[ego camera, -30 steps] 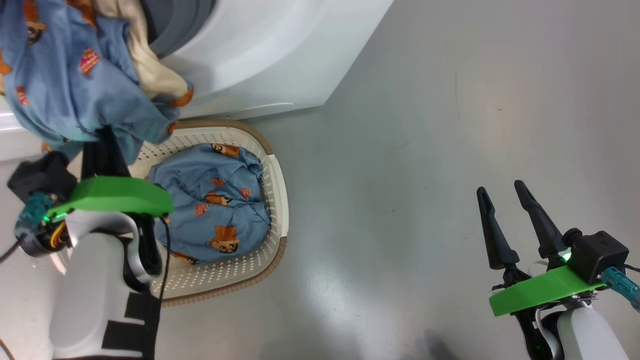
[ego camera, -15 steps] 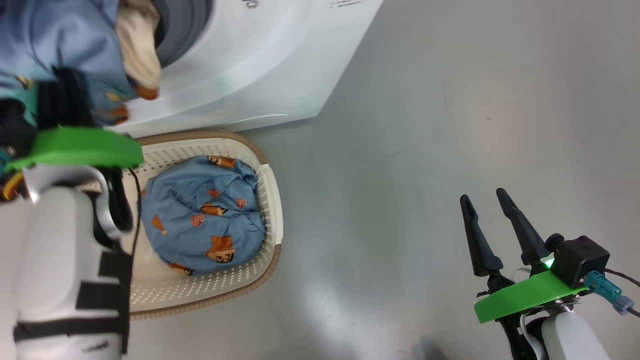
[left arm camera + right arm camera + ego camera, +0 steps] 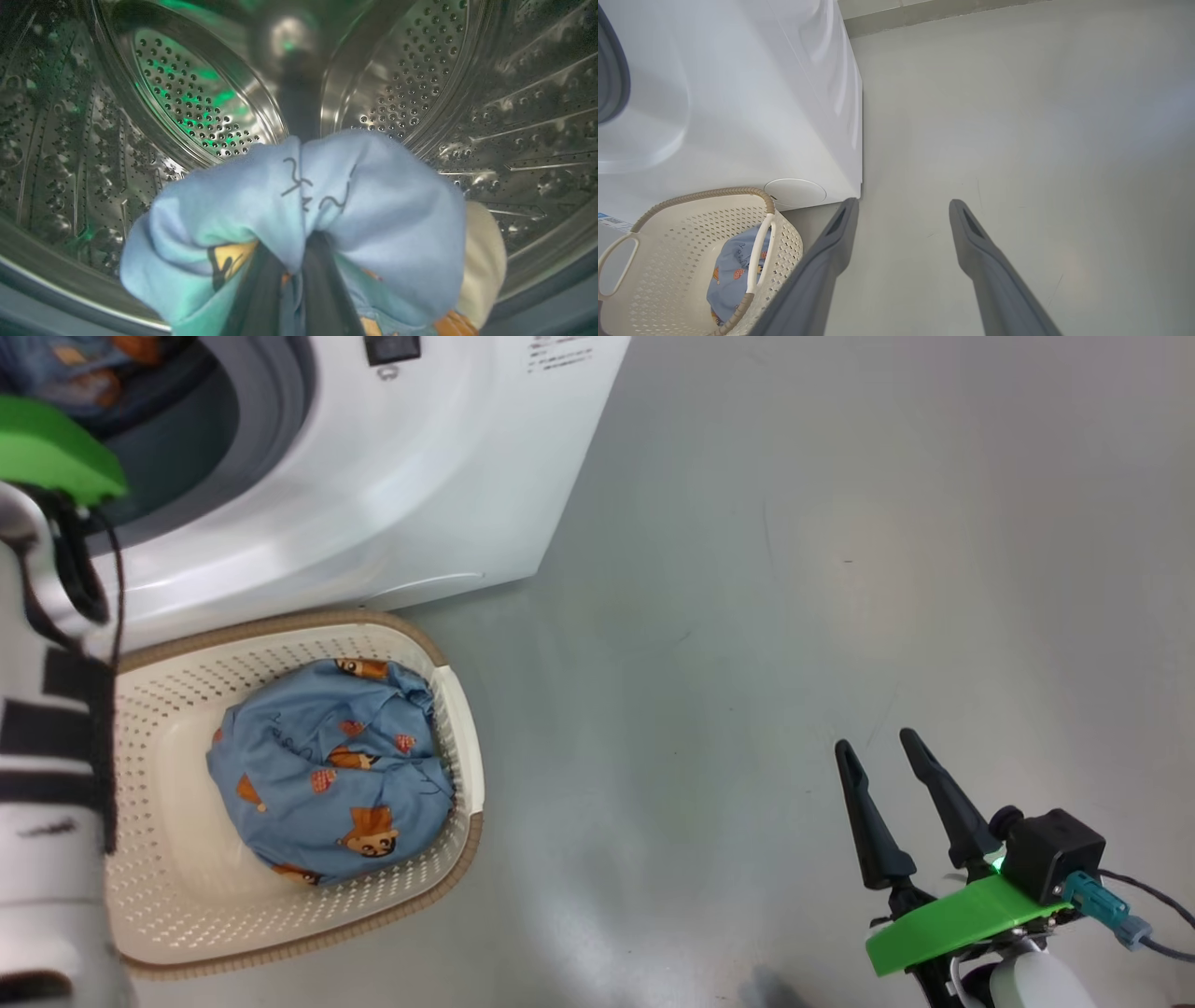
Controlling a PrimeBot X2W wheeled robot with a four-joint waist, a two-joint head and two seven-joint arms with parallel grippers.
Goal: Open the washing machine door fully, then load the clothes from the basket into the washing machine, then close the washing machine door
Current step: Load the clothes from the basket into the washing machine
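In the left wrist view my left gripper [image 3: 293, 261] is inside the steel drum [image 3: 196, 102] of the washing machine [image 3: 392, 495]. It is shut on a bunch of the clothes [image 3: 327, 196]: light blue printed fabric, with a cream garment [image 3: 483, 261] hanging at its right side. More blue printed clothes [image 3: 327, 765] lie in the cream basket [image 3: 159, 709] on the floor in front of the machine. My right gripper [image 3: 878, 743] hovers open and empty over the floor, well to the right of the basket. The washing machine door is out of view.
The machine's grey seal [image 3: 271, 429] rings the opening where my left forearm [image 3: 47, 803] reaches in. The right wrist view has the machine's front corner [image 3: 857, 140], the basket's handle [image 3: 759, 252] and grey floor [image 3: 1017, 116]. Open floor [image 3: 794, 569] lies right of the machine.
My left gripper has carried the bunched blue and cream clothes from in front of the opening into the drum. The head camera has shifted. The right gripper stays open.
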